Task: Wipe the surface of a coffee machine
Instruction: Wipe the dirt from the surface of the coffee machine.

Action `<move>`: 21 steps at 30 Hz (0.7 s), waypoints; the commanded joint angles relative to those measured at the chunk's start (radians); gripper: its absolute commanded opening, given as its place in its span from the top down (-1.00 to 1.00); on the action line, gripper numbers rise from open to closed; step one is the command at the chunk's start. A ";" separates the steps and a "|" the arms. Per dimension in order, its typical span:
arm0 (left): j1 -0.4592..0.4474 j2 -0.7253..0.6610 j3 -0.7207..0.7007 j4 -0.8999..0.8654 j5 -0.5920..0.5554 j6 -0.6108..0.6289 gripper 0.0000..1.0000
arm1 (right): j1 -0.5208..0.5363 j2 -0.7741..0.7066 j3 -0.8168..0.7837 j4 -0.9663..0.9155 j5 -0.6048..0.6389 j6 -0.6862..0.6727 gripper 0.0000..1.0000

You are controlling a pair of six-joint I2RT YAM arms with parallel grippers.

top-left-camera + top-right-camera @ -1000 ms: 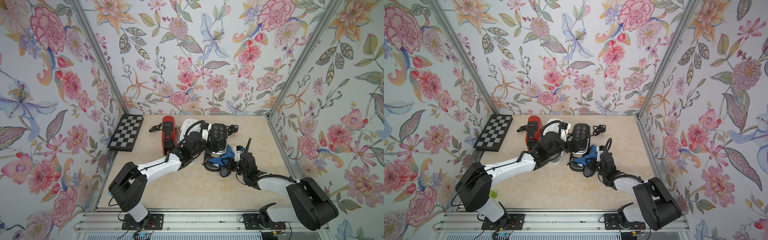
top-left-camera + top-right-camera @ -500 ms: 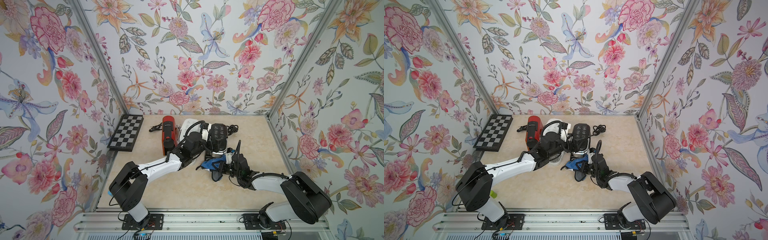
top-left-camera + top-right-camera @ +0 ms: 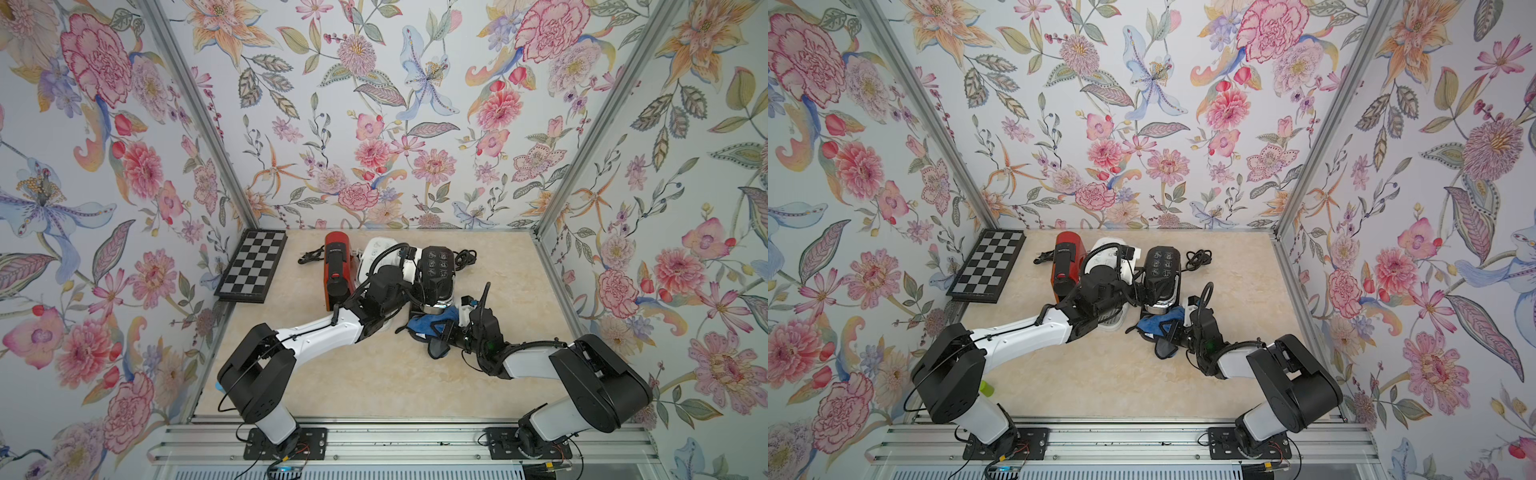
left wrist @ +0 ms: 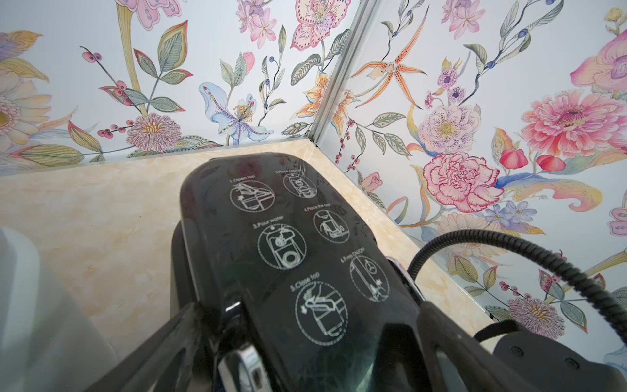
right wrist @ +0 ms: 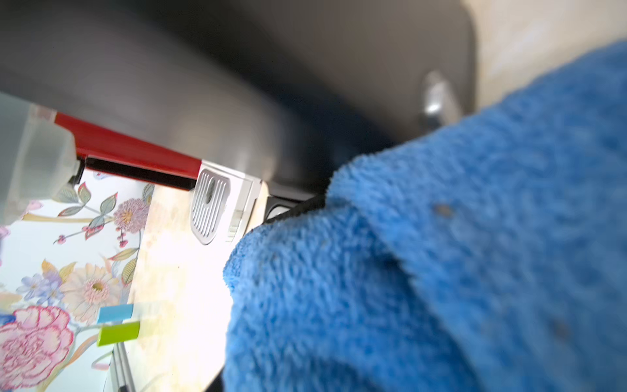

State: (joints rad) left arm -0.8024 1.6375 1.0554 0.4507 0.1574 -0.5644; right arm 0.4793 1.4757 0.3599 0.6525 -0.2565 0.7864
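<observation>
View from above, 12 o'clock at the back wall. Since a second ago the right gripper (image 3: 444, 332), jaws pinching a blue cloth (image 3: 428, 325), has slid the cloth toward 9 o'clock along the foot of the black machine (image 3: 435, 272). The cloth now lies at that machine's 6 o'clock, against its base. The left gripper (image 4: 308, 303) has not moved. Its jaws are spread wide, one finger on each side of the black machine; whether they press it cannot be told.

The black machine stands toward the table's (image 3: 374, 382) 12 o'clock edge. The table is bare from 4 to 7 o'clock and along the 3 o'clock edge. A chessboard (image 3: 251, 266) lies against the 10 o'clock edge.

Count: three machines in a row, red machine (image 3: 336, 270), white machine (image 3: 368, 259) and black; one cloth; one chessboard; two cords, a cord (image 3: 309, 257) at the red machine's 9 o'clock and a second cord (image 3: 466, 257) at the black machine's 2 o'clock.
</observation>
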 commanded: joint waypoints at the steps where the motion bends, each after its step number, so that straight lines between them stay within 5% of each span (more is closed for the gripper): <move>1: -0.017 0.021 -0.037 -0.064 0.023 0.007 -0.98 | -0.026 -0.111 -0.015 -0.142 0.083 -0.039 0.31; 10: -0.018 0.056 -0.006 -0.046 0.052 -0.008 -0.98 | -0.015 -0.192 0.024 -0.021 -0.093 -0.064 0.27; 21: -0.026 0.047 -0.015 -0.043 0.046 -0.013 -0.98 | -0.114 -0.355 0.042 -0.009 -0.135 -0.113 0.27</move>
State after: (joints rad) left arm -0.8036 1.6444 1.0542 0.4671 0.1608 -0.5774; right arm 0.3805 1.1648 0.3645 0.5861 -0.3462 0.7063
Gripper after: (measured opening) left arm 0.989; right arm 0.364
